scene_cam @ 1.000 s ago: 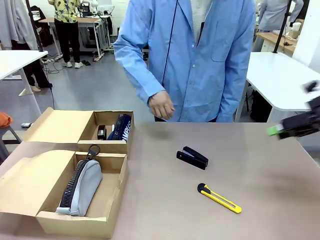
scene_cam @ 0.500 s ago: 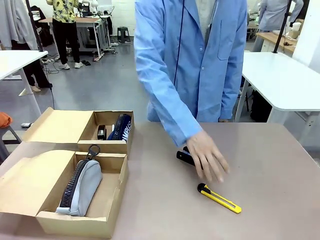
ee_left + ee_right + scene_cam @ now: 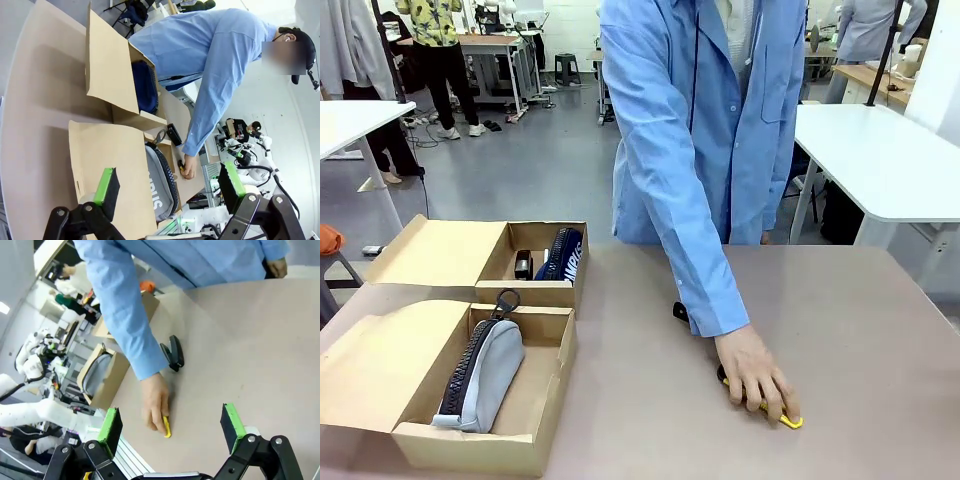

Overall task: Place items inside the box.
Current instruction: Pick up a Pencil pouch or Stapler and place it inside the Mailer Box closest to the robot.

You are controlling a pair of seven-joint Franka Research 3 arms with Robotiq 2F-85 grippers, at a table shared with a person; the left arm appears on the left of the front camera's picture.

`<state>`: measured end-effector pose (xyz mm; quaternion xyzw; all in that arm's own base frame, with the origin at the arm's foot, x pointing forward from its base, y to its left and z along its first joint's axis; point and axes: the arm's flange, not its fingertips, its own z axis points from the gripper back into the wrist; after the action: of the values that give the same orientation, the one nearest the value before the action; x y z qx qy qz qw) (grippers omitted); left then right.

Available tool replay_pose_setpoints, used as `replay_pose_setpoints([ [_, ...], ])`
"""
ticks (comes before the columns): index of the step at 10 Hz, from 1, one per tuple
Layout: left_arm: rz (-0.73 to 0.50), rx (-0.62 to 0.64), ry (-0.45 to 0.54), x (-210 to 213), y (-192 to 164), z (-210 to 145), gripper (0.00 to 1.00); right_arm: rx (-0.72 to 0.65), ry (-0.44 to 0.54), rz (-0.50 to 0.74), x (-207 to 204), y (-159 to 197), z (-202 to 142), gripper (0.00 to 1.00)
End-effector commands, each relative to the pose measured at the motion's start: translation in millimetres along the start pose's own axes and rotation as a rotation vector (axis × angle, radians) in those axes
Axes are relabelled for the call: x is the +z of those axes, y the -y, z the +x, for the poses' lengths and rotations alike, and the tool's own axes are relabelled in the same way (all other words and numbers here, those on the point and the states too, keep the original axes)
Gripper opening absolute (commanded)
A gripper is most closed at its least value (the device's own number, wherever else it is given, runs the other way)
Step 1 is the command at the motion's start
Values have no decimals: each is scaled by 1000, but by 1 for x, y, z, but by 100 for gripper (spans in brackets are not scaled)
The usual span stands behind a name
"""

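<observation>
Front view: the person's hand (image 3: 755, 378) rests with bent fingers on the yellow-and-black utility knife (image 3: 788, 421) on the tabletop (image 3: 880, 340), right of centre. The knife's yellow end pokes out past the fingers. The black stapler (image 3: 679, 311) is mostly hidden behind the blue sleeve (image 3: 695, 250). The grey pencil case (image 3: 480, 375) lies in the near box (image 3: 470, 450). The dark blue pouch (image 3: 565, 255) stands in the far box (image 3: 525, 293).

Right wrist view: here the stapler shows whole, lying apart from the hand, with the knife under the fingertips. The right tool (image 3: 170, 424) has its jaws wide and holds nothing, hanging above the tabletop.

Left wrist view: the left tool (image 3: 168, 186) is also wide and empty, above the near box, with the pencil case seen between its pads. Pouch, stapler and hand lie farther off.

Against earlier frames: one second ago the hand hung at the person's waist and the right tool showed at the right edge of the front view. Half a second ago the hand was over the stapler; now it is on the knife. Stapler, knife and both boxes have not shifted.
</observation>
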<state>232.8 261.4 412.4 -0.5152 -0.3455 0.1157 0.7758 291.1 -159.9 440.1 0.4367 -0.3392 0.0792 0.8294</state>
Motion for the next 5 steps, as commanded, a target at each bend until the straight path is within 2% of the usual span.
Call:
replay_pose_setpoints([
  [1, -16, -16, 14, 0, 1, 0, 100, -10, 23, -4, 5, 2, 2, 100],
  [2, -16, -16, 14, 0, 1, 0, 100, 0, 0, 0, 0, 0, 0, 100],
  [3, -16, -16, 14, 0, 1, 0, 100, 20, -71, -10, -16, -7, 6, 100],
  [5, -16, -16, 14, 0, 1, 0, 100, 58, -184, -143, -63, -32, 26, 100],
])
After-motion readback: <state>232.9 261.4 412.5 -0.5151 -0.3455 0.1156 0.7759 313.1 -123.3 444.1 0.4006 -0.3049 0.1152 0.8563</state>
